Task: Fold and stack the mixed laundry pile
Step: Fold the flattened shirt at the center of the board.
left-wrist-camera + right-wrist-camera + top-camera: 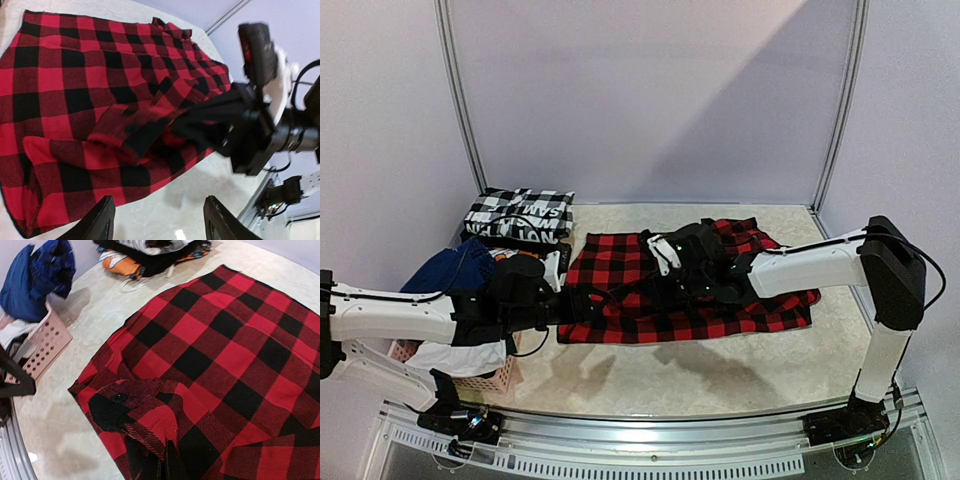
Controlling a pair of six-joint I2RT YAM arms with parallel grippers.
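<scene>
The red-and-black plaid shirt [740, 300] lies spread flat across the middle of the table. My right gripper [167, 467] is shut on a sleeve cuff [130, 412] folded over the shirt's body near its left edge; seen from above, the right gripper [655, 288] is over the shirt's left half. My left gripper [159, 225] is open, its fingers [100, 220] wide apart over bare tabletop just off the shirt's near edge, with nothing between them. From above, the left gripper [582, 305] sits at the shirt's left border. More of the laundry pile fills the basket.
A pink lattice basket [495, 378] at the near left holds blue [440, 268] and white garments. A folded stack topped by a black-and-white checked piece [520, 215] sits at the back left. The right arm [265, 125] crosses the left wrist view.
</scene>
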